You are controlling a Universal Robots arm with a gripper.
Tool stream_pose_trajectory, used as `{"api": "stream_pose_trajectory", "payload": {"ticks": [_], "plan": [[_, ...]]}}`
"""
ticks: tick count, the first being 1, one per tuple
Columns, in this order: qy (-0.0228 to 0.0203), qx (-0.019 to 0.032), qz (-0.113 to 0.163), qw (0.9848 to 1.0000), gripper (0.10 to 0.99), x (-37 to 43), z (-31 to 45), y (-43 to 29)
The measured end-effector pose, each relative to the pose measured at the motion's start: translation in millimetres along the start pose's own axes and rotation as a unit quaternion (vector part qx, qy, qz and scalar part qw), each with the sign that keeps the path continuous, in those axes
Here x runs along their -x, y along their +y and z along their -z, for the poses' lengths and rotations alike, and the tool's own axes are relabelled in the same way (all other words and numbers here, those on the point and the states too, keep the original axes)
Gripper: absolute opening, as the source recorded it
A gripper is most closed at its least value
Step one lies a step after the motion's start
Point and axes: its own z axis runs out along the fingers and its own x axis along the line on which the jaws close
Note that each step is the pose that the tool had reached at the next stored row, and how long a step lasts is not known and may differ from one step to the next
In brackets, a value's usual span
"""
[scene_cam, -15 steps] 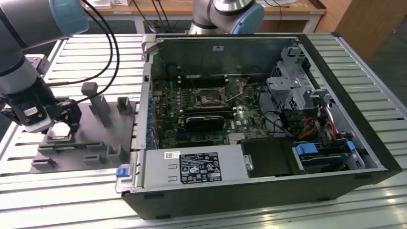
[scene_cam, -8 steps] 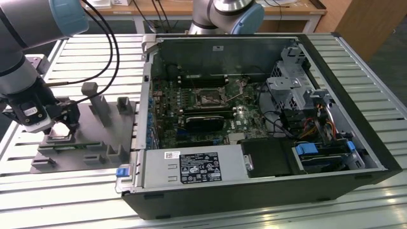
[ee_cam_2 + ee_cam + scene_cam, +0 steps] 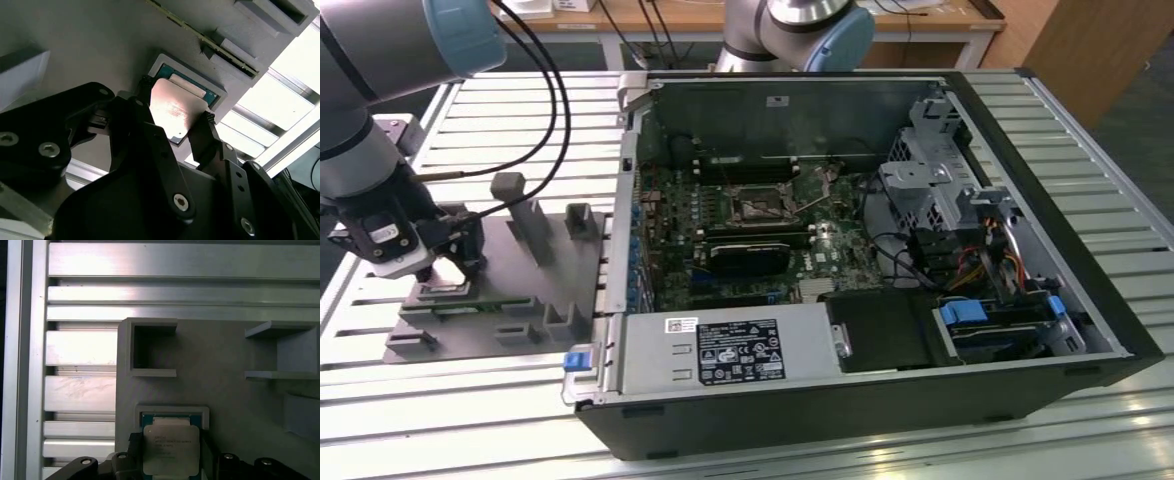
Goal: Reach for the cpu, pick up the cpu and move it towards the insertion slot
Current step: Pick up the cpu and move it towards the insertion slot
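Over on the exterior view's left, the gripper is low on the grey fixture, right at the cpu. In the second wrist view its two black fingers press on the cpu, one on each side, so they look closed on it. The cpu is at its little nest in the fixture, and I cannot tell if it is up off the bottom yet. I think the job now is the pick-up. To do it well, the grip should be even on both sides. The cpu should stay flat and come straight up, because the nest rim hugs it close and a tilt could catch a corner. Tall grey posts stand near the gripper, so there is not much room low down. The slot is well apart, inside the open case, and the case wall stands between. Up high the room looks open.
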Motion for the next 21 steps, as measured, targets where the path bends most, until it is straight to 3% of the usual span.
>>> {"api": "stream_pose_trajectory", "payload": {"ticks": [8,21], "plan": [[-0.0002,0.0001,0.0,1.0,0.541,0.1,0.5,0.1],[-0.0001,0.0001,0.0,1.0,0.541,-0.1,18.8,0.9]]}}
